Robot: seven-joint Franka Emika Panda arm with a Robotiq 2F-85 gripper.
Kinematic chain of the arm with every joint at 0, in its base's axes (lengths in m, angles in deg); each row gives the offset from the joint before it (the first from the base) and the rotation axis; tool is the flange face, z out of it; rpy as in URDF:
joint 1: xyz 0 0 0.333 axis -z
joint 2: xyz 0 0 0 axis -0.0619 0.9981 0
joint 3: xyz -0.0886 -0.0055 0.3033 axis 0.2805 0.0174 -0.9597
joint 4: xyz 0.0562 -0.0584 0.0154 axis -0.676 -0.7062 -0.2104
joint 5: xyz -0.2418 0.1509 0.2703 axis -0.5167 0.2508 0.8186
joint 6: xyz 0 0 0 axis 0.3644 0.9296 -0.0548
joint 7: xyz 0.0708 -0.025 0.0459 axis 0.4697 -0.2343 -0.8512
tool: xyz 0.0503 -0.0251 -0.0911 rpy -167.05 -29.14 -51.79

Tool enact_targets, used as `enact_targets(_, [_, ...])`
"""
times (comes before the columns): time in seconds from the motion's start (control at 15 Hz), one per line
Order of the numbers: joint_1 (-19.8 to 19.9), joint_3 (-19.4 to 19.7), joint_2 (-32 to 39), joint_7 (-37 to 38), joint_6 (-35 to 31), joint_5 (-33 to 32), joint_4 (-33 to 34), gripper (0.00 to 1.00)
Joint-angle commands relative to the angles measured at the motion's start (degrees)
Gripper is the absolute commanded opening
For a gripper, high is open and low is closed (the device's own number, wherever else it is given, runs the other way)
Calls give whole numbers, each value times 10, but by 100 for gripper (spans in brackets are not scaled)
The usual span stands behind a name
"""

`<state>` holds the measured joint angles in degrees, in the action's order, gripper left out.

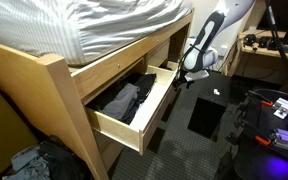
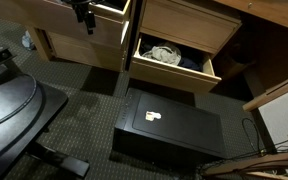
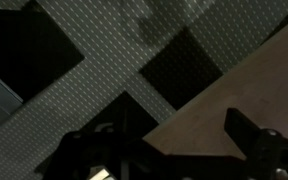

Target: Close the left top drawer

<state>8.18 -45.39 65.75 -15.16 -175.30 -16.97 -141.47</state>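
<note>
Your gripper [image 1: 190, 72] hangs with its jaws spread wide, just outside the far end of the left top drawer [image 1: 150, 116]. The drawer's long front runs along the bed frame [image 1: 104, 62], so the push goes inward toward the bed. It stands well pulled out, pale pine with dark clothes [image 1: 124, 100] inside. In the dim wrist view, the pine board [image 3: 229, 110] ahead is probably its front.

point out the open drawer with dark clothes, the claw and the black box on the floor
left top drawer [image 1: 156, 105], exterior view, on its pine side wall
claw [image 1: 187, 74], exterior view, between its fingertips
black box [image 2: 169, 125], exterior view, on its top face
</note>
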Motion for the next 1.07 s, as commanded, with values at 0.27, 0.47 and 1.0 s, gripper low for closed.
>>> enact_targets(0.27, [127, -128, 114, -23, -266, -25, 72, 100])
enact_targets(0.47, [161, -176, 91, -11, -270, -68, 103, 100])
enact_targets(1.0, [250, -296, 73, -13, -263, -168, 161, 100])
